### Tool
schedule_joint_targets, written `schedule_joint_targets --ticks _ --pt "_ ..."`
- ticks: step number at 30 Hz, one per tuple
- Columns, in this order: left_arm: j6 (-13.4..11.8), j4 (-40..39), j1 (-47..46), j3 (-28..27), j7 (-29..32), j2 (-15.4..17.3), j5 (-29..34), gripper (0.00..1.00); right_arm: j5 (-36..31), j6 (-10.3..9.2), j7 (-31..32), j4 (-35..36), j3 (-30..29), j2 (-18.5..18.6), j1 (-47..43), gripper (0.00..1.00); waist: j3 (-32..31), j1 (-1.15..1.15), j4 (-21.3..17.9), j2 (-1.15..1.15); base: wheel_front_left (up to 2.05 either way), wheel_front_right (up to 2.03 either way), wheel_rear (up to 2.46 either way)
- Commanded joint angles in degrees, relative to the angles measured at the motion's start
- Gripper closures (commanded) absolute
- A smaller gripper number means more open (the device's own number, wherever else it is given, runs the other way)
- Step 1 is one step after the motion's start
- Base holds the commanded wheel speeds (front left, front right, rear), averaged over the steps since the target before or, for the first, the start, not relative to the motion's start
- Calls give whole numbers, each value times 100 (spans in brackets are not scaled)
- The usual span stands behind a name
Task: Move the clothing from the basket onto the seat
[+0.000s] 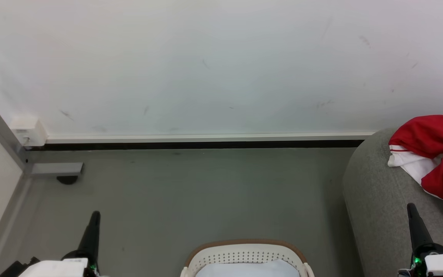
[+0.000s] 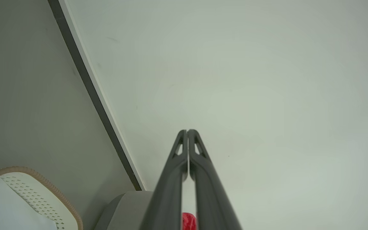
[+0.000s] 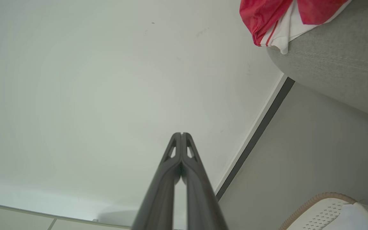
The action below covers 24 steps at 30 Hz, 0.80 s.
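Note:
Red clothing (image 1: pixel 440 154) with white trim lies on the grey seat (image 1: pixel 379 200) at the right edge of the head view; the right wrist view has the same clothing (image 3: pixel 267 16) draped over the seat's (image 3: pixel 337 64) rounded edge. The white perforated basket (image 1: pixel 244 256) with a brown rim sits on the floor at bottom centre, a pale cloth inside it. My left gripper (image 1: pixel 95 215) is shut at lower left, holding nothing. My right gripper (image 1: pixel 412 209) is shut over the seat's front, just below the clothing and apart from it. Both wrist views show fingertips pressed together (image 2: pixel 187 131) (image 3: pixel 181 134).
A white wall (image 1: pixel 206 65) with a dark baseboard (image 1: pixel 198 145) runs across ahead. A grey metal frame (image 1: pixel 2 130) with a white box (image 1: pixel 28 130) stands at the left. Grey floor (image 1: pixel 190 192) lies open between the frame, the basket and the seat.

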<state>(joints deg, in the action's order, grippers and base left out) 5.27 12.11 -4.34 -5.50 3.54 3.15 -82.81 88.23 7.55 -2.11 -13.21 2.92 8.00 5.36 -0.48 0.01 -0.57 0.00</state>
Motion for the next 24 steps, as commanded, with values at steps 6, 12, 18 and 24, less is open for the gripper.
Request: schedule_joint_targets --ticks 6,12,18,24 --pt "40 -14 -122 -58 111 7 -318 100 381 -10 66 -20 -53 79 94 100 11 0 14 0 0 0 0" --pt "43 -6 -157 -75 160 0 -475 100 579 -10 93 -30 -63 100 109 100 19 0 25 0 0 0 0" --pt "49 3 -186 -95 228 -9 -697 100 829 -11 134 -41 -73 127 127 100 29 0 37 0 0 0 0" --pt "48 12 -219 -113 290 -20 -873 100 1084 -12 159 -52 -84 152 142 100 38 0 50 0 0 0 0"
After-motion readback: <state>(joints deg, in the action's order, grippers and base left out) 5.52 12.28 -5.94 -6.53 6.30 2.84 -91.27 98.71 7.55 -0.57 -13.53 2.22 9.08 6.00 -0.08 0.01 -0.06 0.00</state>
